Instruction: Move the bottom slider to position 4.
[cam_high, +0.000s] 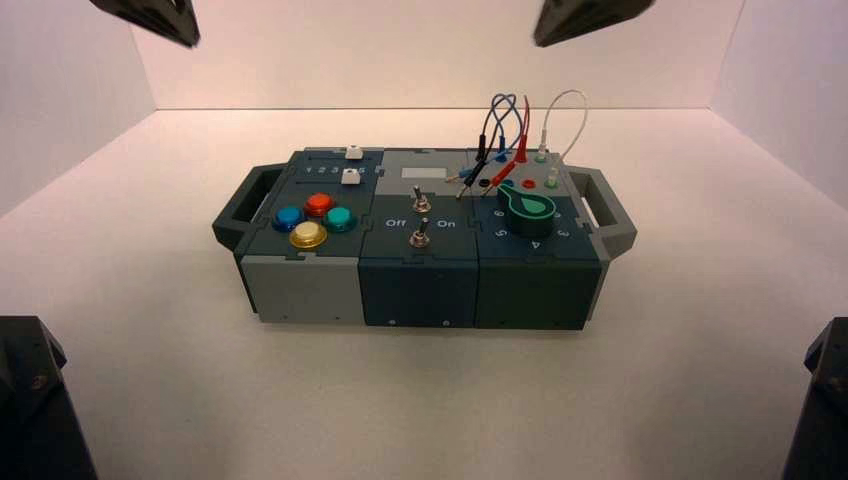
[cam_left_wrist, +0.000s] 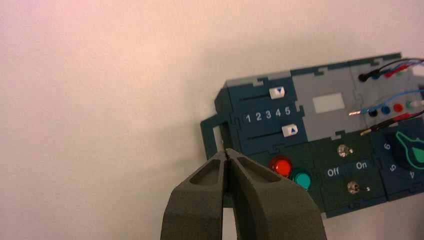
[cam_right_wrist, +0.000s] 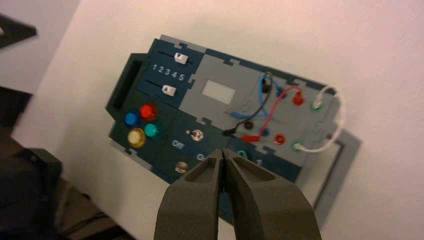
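- High: the bottom slider is on the box's left part, nearer the buttons; the left gripper and right gripper hang beyond the box's far corners, touching nothing.
- Left wrist: the slider sits near 4 and 5, looking closer to 5; fingers together, empty.
- Right wrist: it looks nearer 4, so whether the move is done or a small nudge remains is unclear; fingers closed, empty.

- High view: bottom slider covers numeral 4.
- Left wrist view: left gripper hides yellow button; edge cuts knob.
- Right wrist view: right gripper covers most of knob.
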